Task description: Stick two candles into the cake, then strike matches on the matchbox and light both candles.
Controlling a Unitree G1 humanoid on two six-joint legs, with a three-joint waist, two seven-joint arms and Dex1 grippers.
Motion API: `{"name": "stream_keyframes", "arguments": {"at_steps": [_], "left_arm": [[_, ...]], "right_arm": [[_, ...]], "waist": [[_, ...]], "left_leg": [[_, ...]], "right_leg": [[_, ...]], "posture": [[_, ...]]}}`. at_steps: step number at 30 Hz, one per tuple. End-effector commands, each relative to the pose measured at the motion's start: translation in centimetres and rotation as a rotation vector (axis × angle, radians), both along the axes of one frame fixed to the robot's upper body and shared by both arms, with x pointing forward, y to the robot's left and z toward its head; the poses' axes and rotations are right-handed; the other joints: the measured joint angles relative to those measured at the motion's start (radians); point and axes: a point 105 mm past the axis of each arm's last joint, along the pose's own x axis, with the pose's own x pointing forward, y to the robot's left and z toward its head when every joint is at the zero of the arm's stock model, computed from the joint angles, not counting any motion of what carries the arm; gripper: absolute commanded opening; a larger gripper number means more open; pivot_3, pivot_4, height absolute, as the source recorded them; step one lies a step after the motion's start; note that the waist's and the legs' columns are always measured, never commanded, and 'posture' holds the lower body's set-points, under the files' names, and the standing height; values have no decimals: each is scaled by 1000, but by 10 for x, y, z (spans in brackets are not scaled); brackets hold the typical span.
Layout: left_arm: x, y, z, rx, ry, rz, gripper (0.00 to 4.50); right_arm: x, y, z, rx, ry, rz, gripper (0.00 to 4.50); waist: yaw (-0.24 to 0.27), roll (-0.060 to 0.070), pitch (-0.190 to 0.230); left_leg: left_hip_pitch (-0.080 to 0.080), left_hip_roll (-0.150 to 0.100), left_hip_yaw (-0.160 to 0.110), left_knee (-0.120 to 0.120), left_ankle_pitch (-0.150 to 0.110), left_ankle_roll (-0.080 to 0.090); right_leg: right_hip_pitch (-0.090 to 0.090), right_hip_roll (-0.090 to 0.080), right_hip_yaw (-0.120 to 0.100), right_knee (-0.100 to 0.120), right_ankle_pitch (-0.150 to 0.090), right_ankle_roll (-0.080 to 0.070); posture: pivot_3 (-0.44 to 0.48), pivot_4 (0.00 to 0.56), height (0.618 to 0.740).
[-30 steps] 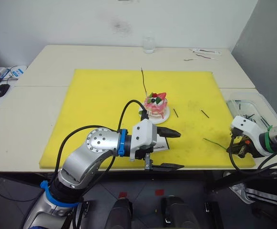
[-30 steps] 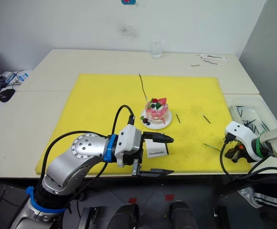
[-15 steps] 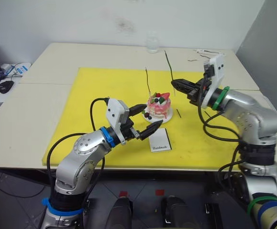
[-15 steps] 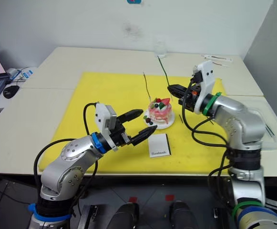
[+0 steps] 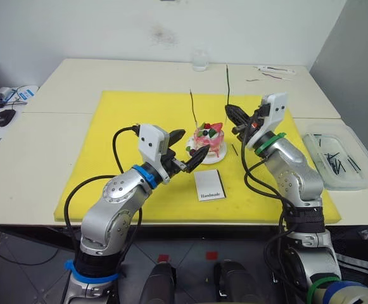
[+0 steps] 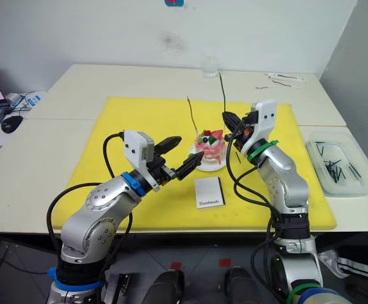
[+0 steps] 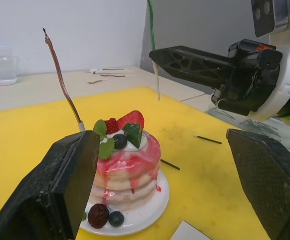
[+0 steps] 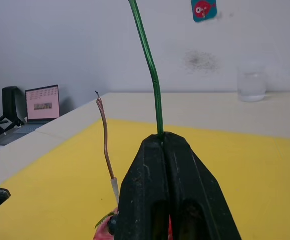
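Your right gripper (image 5: 232,114) pinching green candle (image 8: 147,65) upright, just right of cake (image 5: 208,140); brown candle (image 7: 62,75) already stuck in cake; left gripper (image 5: 188,147) spread, just left of cake; matchbox (image 5: 209,185) in front of cake

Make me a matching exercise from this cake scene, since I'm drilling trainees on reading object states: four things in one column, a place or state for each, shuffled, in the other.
Things:
1. brown candle
2. green candle
3. matchbox
4. left tool

Places or states:
A. lying flat on the yellow mat, in front of the cake
B. standing stuck in the cake
C. open, beside the cake's plate
D. pinched upright in the shut right tool, its pale lower end above the cake

Pairs: 1-B, 2-D, 3-A, 4-C
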Motion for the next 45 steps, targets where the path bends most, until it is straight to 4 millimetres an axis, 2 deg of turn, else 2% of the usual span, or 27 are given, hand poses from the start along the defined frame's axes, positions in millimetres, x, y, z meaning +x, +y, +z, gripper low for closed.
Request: {"name": "stream_keyframes", "arguments": {"at_steps": [1, 10, 24, 45], "left_arm": [[-6, -3, 14, -5, -53, -28, 4500], [-5, 0, 13, 10, -49, -26, 4500], [-6, 1, 13, 21, -54, -40, 4500], [-10, 0, 11, 25, -50, -57, 4500]], "right_arm": [[-1, 3, 5, 28, -32, -8, 18], [-1, 9, 0, 73, -6, -7, 18], [-2, 13, -15, 35, 7, -17, 18], [1, 9, -16, 18, -14, -39, 18]], "waist": [[-2, 0, 0], [-3, 0, 0], [-3, 0, 0], [-3, 0, 0]], "left_leg": [[0, 0, 0, 0, 0, 0], [0, 0, 0, 0, 0, 0], [0, 0, 0, 0, 0, 0], [0, 0, 0, -1, 0, 0]], "right_leg": [[0, 0, 0, 0, 0, 0], [0, 0, 0, 0, -1, -1], [0, 0, 0, 0, -1, -2], [-1, 0, 0, -1, -1, -2]], "posture": [[0, 150, 740], [0, 150, 740], [0, 150, 740], [0, 150, 740]]}}
